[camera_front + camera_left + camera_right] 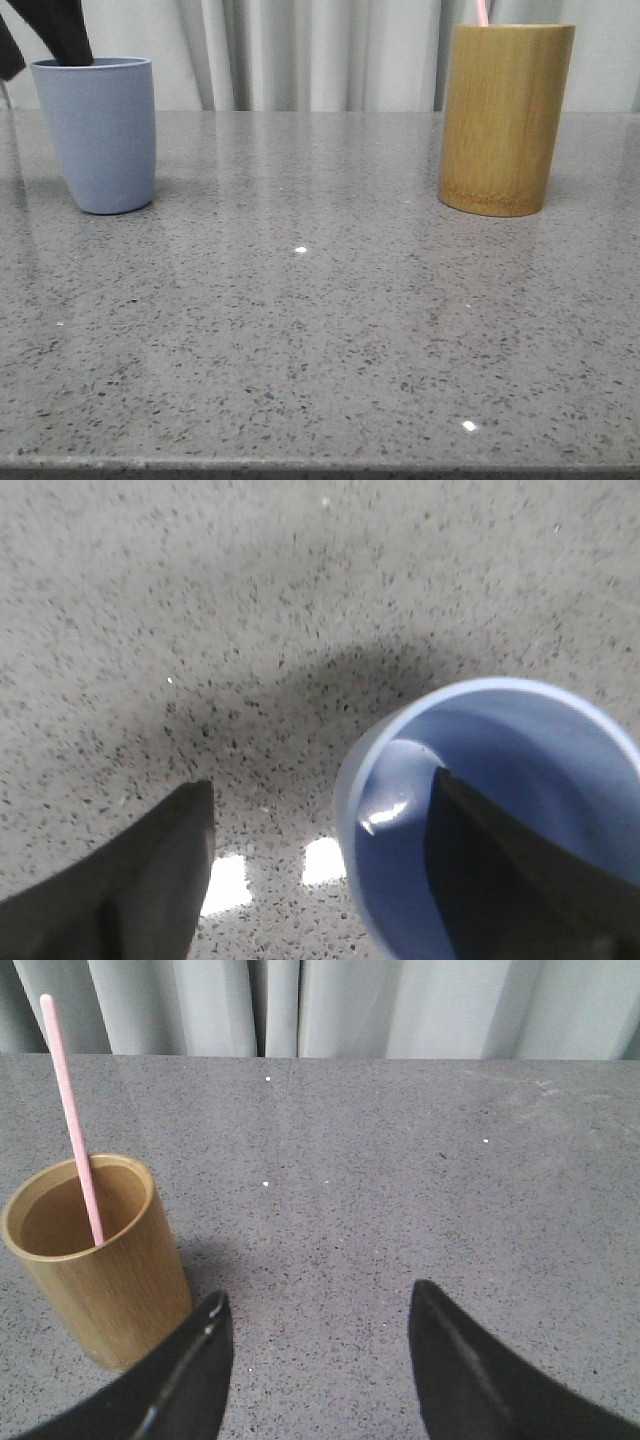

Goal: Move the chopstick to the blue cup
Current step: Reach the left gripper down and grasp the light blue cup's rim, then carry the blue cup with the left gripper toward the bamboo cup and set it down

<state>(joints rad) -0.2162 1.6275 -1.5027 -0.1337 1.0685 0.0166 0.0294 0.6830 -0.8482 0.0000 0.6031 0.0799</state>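
Chopstick (75, 1120) in bamboo holder (95, 1260); both grippers agape, empty.

The blue cup (100, 135) stands near the table's (320, 340) far left corner, the holder (503, 118) near the far right; the chopstick (72, 1115) stands in the holder.

Chopstick (482, 12): cut off by the front view's top edge, lower length hidden inside the bamboo holder (505, 118). Left gripper (325, 810): finger bases cut off at the wrist frame's bottom edge. Blue cup (480, 810): near rim cut off lower right there.
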